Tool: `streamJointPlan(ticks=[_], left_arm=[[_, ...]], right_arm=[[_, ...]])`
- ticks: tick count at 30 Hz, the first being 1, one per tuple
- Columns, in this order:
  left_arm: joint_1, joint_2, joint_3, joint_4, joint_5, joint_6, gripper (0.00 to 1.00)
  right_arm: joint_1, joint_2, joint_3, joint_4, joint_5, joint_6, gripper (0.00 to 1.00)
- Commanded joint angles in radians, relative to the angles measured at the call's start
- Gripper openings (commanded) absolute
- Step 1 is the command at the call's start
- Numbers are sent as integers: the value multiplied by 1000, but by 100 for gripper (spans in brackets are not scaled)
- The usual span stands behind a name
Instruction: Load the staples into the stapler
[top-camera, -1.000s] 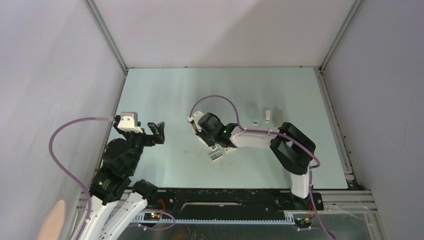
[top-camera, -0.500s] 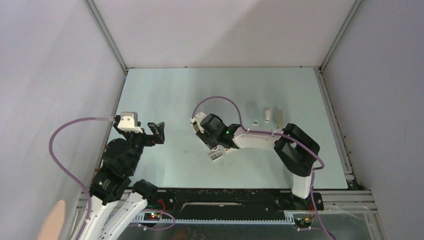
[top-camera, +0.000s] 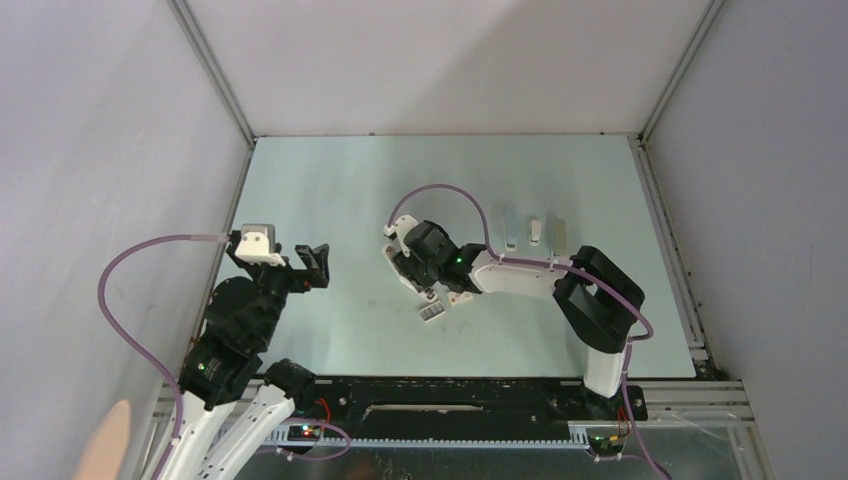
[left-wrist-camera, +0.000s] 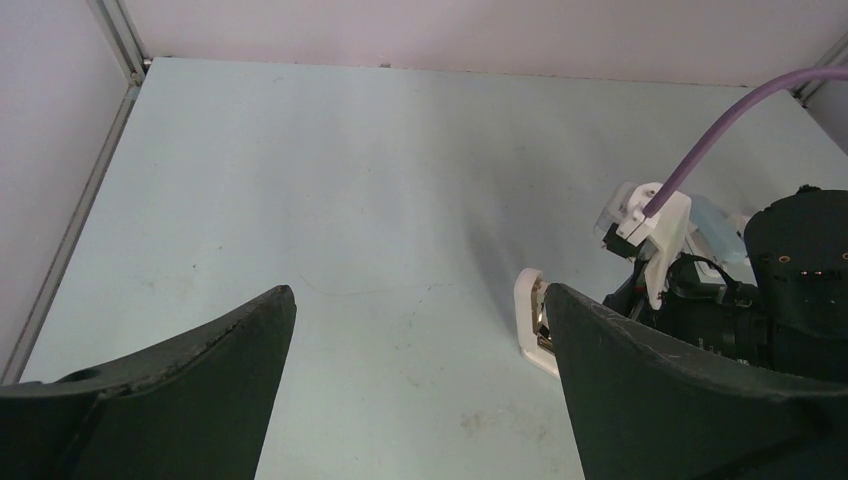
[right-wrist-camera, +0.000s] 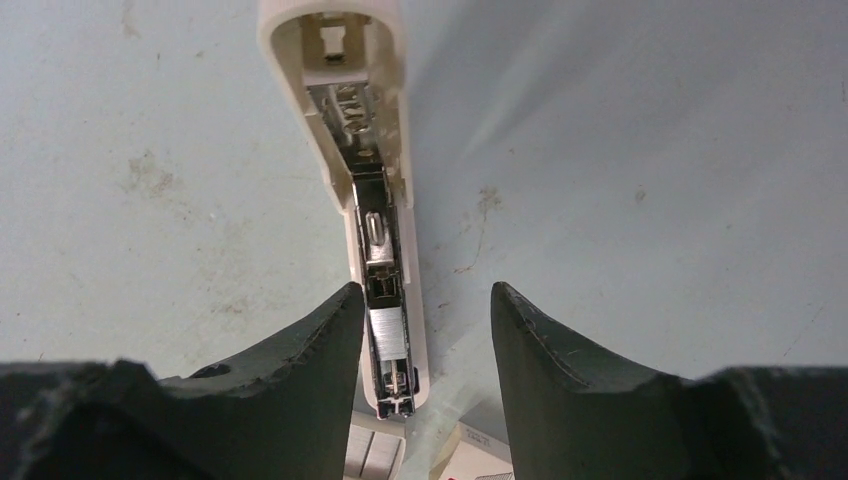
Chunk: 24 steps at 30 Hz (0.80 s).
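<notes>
Stapler lay opened on table, metal channel up, betw. R gripper fingers, which were spread, not clamped. Vs 0.5 s ago, R wrist had shifted slightly farther out. Staples, just nearside of stapler, were unmoved. L gripper was in same spot, jaws apart.

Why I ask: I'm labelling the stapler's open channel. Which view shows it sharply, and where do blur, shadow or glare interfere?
Right wrist: stapler sharp, evenly lit, mild shine on its metal channel; near fingers dark and soft. Left wrist: stapler partly hidden behind the right arm, a soft shadow beside it. Top external: even light, but stapler tiny, mostly under the right gripper.
</notes>
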Motion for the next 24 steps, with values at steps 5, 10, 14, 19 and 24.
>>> streamJointPlan(ticks=[5, 10, 14, 19, 24], left_arm=[[7, 5, -12, 24, 5, 6, 98], [7, 7, -12, 25, 4, 7, 98], [7, 9, -12, 24, 5, 7, 98], [7, 8, -11, 24, 6, 7, 98], [7, 14, -10, 24, 3, 5, 98]], right_arm=[[-22, 35, 38, 42, 23, 16, 52], [-23, 49, 38, 19, 16, 21, 52], [-23, 48, 38, -5, 17, 26, 52], [-19, 14, 19, -40, 28, 24, 52], [-15, -59, -34, -38, 27, 37, 52]])
